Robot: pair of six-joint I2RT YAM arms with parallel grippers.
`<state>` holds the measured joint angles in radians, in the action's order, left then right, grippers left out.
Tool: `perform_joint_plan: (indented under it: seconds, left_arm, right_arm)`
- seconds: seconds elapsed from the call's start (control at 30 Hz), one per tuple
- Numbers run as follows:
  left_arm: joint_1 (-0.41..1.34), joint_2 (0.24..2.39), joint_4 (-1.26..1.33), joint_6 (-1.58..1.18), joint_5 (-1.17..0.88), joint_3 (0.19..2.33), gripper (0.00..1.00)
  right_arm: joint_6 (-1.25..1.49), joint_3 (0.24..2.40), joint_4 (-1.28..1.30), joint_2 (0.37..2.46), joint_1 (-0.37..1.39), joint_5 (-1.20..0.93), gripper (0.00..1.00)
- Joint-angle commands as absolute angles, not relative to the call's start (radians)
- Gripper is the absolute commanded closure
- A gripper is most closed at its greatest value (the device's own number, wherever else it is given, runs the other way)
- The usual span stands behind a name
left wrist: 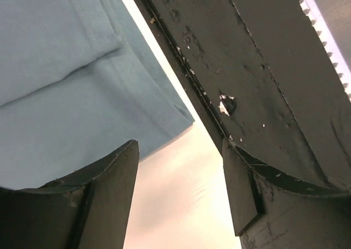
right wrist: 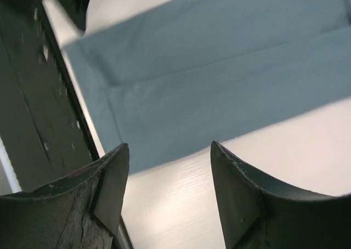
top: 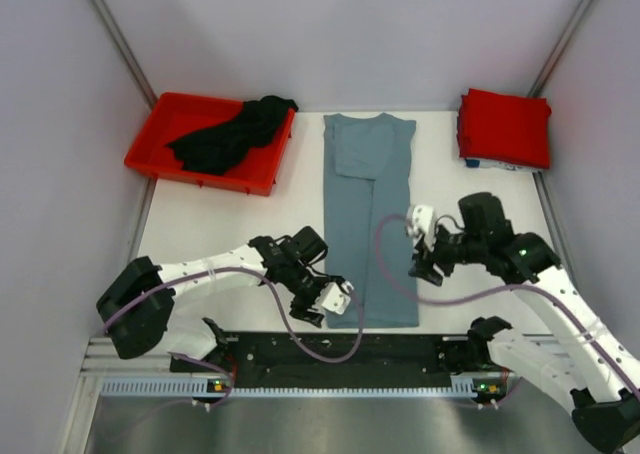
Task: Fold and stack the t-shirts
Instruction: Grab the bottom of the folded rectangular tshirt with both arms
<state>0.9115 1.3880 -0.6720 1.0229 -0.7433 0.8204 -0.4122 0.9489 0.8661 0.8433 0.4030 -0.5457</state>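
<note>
Left pincer point(top: 338, 296) and right pincer point(top: 428, 270) stand open, empty. Between them: grey-blue t-shirt point(top: 365, 214), folded lengthwise only. Beyond the right, red t-shirt point(top: 505, 126) lies folded; beyond the left, black t-shirt point(top: 235, 134) lies crumpled in red bin point(top: 150, 154).

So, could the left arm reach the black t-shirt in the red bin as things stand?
Probably yes: the left fingers are open and empty, and nothing stands between them and the black t-shirt in the red bin.
</note>
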Motion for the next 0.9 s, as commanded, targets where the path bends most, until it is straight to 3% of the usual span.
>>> perform_joint_plan:
  seconds: [0.0, 0.27, 0.5, 0.67, 0.8, 0.87]
  left_arm:
    - [0.962, 1.351, -0.445, 1.058, -0.727, 0.727, 0.33]
    - [1.069, 1.426, -0.491, 1.132, -0.605, 0.742, 0.32]
    - [1.081, 1.47, -0.511, 1.111, -0.549, 0.775, 0.47]
    - [1.1, 1.488, -0.512, 1.103, -0.531, 0.779, 0.52]
    - [1.132, 1.519, -0.505, 1.094, -0.488, 0.784, 0.56]
    - [1.146, 1.531, -0.502, 1.091, -0.463, 0.784, 0.64]
  right_arm:
    - [-1.055, 0.748, 1.011, 0.799, 0.593, -0.455, 0.39]
    - [-1.196, 0.56, 0.951, 0.753, 0.788, -0.374, 0.39]
    - [-1.242, 0.486, 0.868, 0.828, 0.859, -0.382, 0.4]
    - [-1.27, 0.434, 0.796, 0.88, 0.907, -0.362, 0.42]
    - [-1.229, 0.414, 0.715, 0.92, 0.926, -0.393, 0.57]
    - [-1.229, 0.42, 0.716, 0.933, 0.927, -0.387, 0.69]
